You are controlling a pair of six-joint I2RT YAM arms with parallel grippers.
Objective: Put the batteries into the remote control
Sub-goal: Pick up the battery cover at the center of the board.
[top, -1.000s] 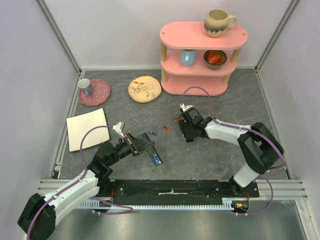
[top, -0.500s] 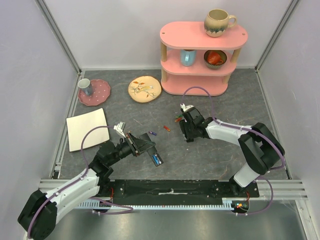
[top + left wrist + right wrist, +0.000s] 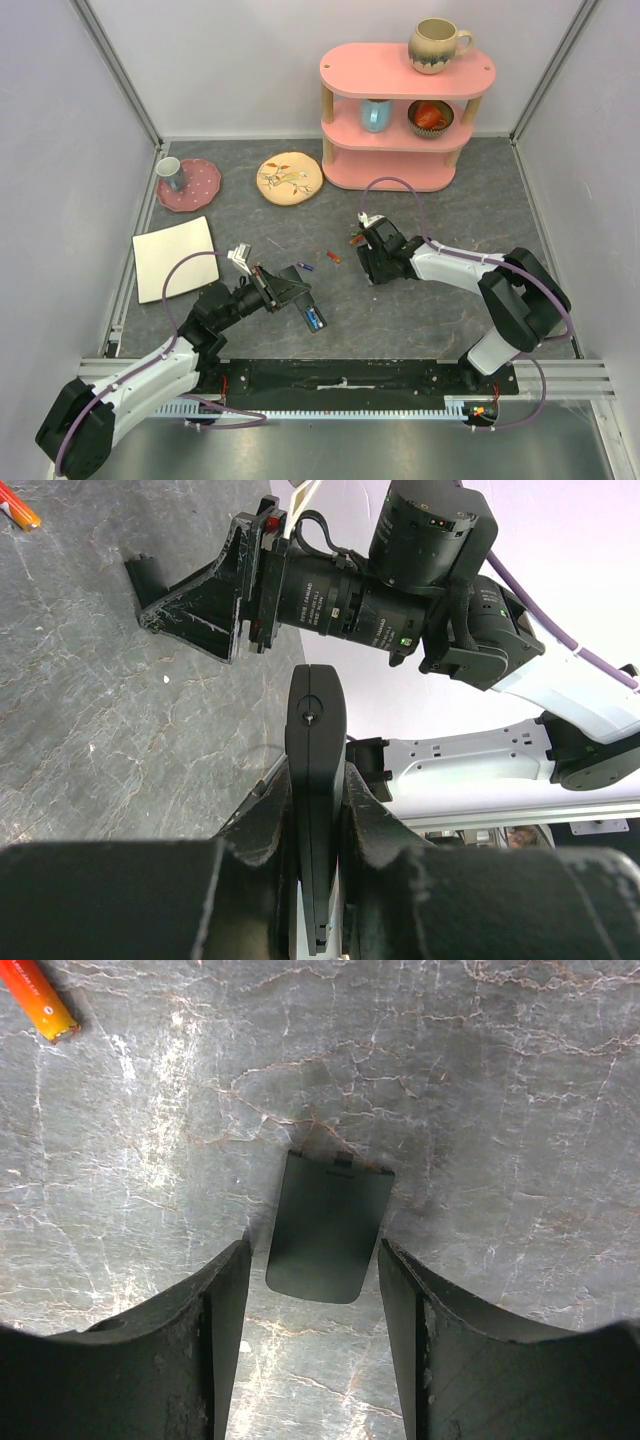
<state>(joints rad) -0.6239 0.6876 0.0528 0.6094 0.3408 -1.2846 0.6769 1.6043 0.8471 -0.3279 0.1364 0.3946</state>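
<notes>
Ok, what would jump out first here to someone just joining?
The left hand grips the black remote control at near left, with a blue cell showing in it. Mid-table, the right hand is open astride a small black cover piece lying flat, an orange battery nearby. A pink shelf stands at the back.

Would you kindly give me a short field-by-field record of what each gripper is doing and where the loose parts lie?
left gripper: shut on remote control, held edge-on above the table
right gripper: open, fingers either side of battery cover, not gripping it
battery cover: flat on table
blue battery: appears seated in remote control
orange battery: loose on table
</notes>
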